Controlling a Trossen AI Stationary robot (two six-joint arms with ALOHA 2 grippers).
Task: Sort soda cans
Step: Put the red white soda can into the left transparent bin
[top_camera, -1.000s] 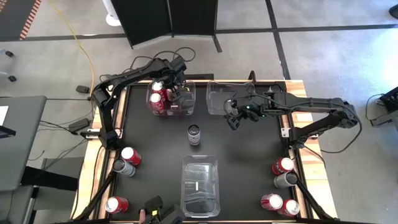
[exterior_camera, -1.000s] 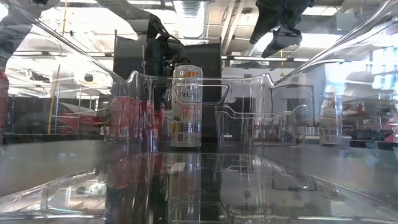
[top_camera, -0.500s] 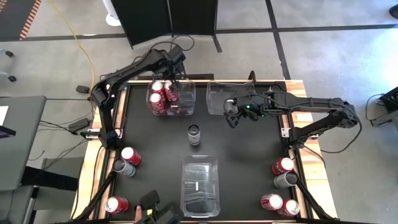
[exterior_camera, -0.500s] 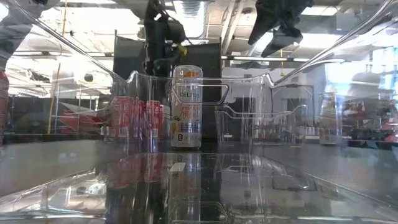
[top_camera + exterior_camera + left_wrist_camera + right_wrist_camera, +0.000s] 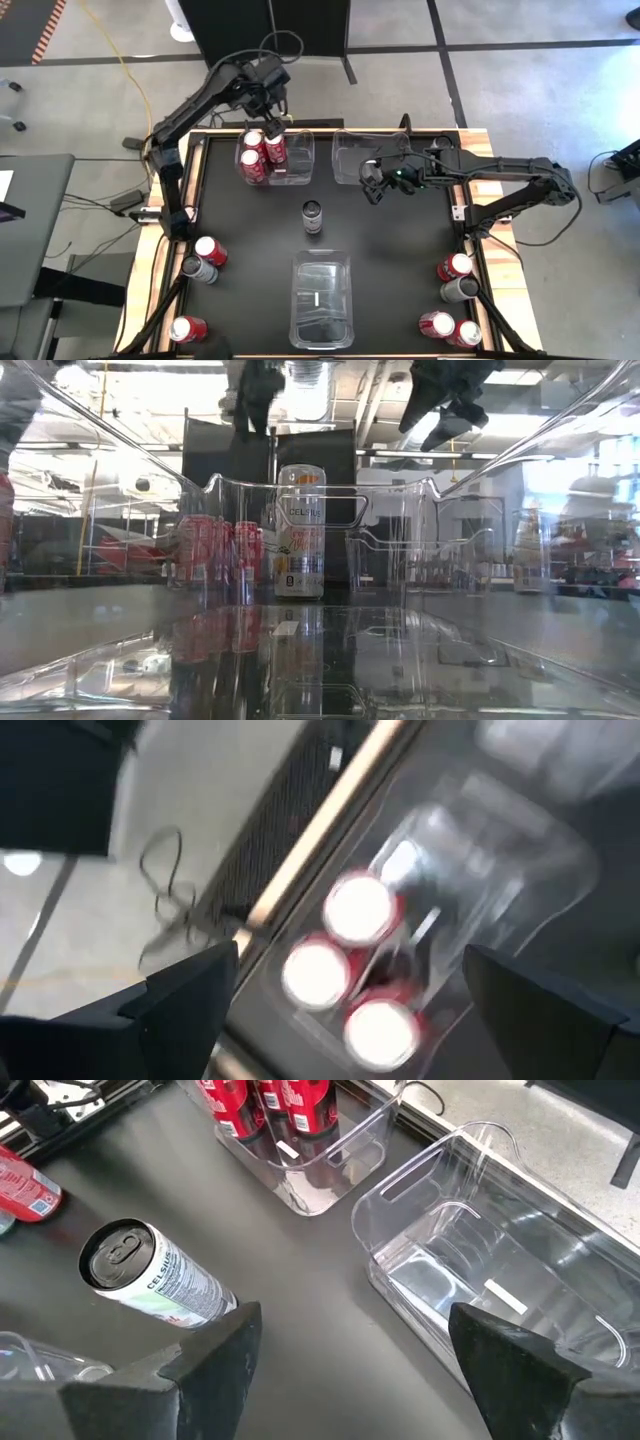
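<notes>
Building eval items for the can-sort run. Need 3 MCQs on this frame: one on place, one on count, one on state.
1. Where does the lone upright silver can stand?
A. in the far left bin
B. on the bare mat at mid-table
C. at the right edge

2. How many red cans are in the far left bin?
A. one
B. three
C. five

3. How is the right gripper?
A. open and holding nothing
B. shut on a red can
C. shut on a bin wall

Key: 1 B, the high view shows it alone between the bins. 2 B, the left wrist view shows three silver tops inside. 3 A, the right wrist view shows its fingers spread wide with nothing between them.
</notes>
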